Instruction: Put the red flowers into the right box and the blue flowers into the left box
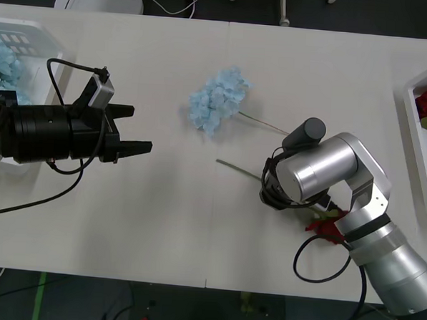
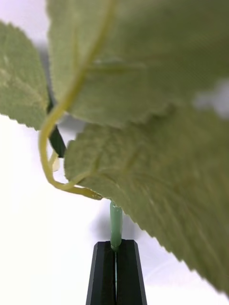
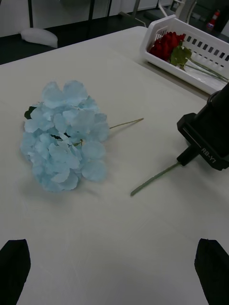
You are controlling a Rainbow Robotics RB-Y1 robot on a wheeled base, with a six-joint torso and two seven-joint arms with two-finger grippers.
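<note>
Right claw (image 2: 116, 250) clamped shut on a red flower's stem (image 2: 116, 228), low over the counter (image 1: 167, 222); bloom (image 1: 327, 227) peeks out under the wrist. Step: lifting this rose for the right box (image 1: 418, 120), which already holds red. Left claw (image 1: 138, 131) spread open, empty, facing a blue flower (image 1: 218, 101) mid-counter; left box (image 1: 44, 40) beside it.

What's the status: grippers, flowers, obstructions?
Right gripper shut on red rose's green stem. Left gripper open, facing fluffy pale-blue flower spray on table. Nothing between.
</note>
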